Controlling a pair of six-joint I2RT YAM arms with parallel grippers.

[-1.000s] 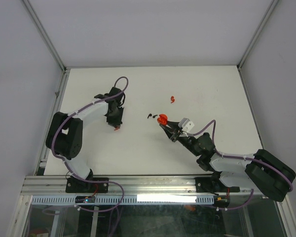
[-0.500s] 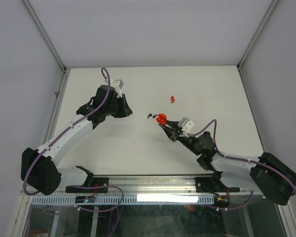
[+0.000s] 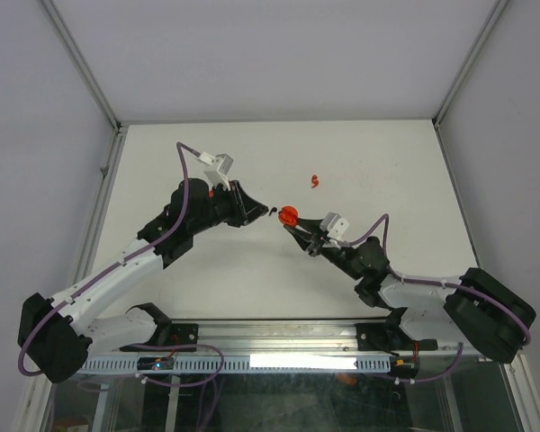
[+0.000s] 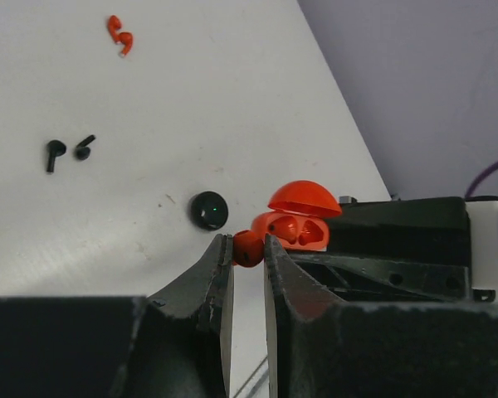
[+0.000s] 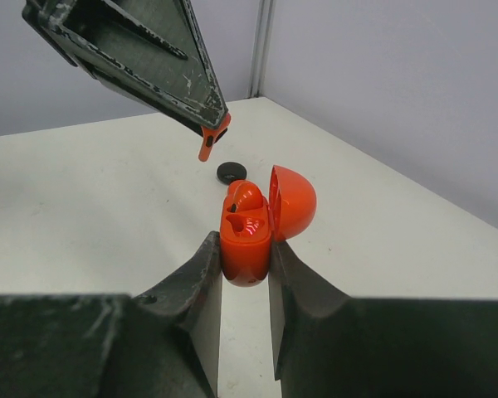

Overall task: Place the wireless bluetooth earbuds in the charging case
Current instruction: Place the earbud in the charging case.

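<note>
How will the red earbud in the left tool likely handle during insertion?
The red earbud looks rigid and light: tiny moulded plastic. Only one end is pinched by the left tool, so it may pivot or slip. Being rounded, it would probably roll if dropped.

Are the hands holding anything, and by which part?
Left hand pinches a red earbud by one end, the rest sticking out. Right hand grips the open red charging case by the sides of its base.
</note>
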